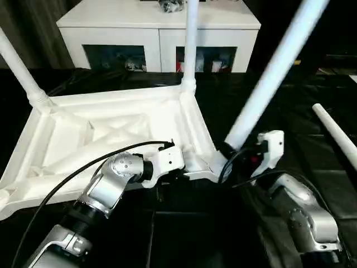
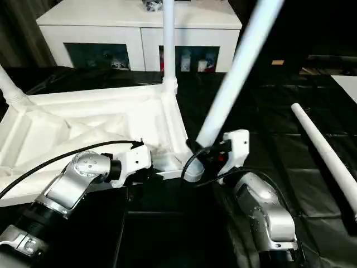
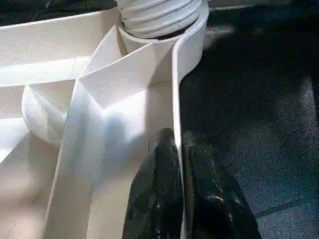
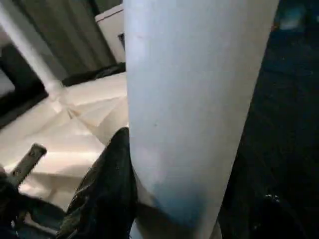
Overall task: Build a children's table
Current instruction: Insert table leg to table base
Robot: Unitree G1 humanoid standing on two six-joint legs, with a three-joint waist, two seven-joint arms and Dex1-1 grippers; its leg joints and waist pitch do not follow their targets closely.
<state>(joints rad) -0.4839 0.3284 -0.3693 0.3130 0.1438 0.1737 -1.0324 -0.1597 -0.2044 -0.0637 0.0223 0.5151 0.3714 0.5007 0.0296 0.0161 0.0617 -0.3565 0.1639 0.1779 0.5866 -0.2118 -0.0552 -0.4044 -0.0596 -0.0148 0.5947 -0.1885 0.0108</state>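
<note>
One tabletop [image 1: 111, 134]; four legs: two upright in sockets [image 1: 191, 39] [image 1: 19, 70], one tilted at a near corner [image 1: 276, 70], one lying loose [image 1: 337, 137]; one cabinet [image 1: 159, 25]; two grippers [image 3: 178, 164] [image 4: 119, 164].

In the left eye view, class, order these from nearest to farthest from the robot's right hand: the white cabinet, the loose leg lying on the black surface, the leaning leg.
1. The leaning leg: gripped near its base by the right hand, at the tabletop's near corner.
2. The loose leg: lying to the hand's right.
3. The white cabinet: at the back, beyond the tabletop.
</note>
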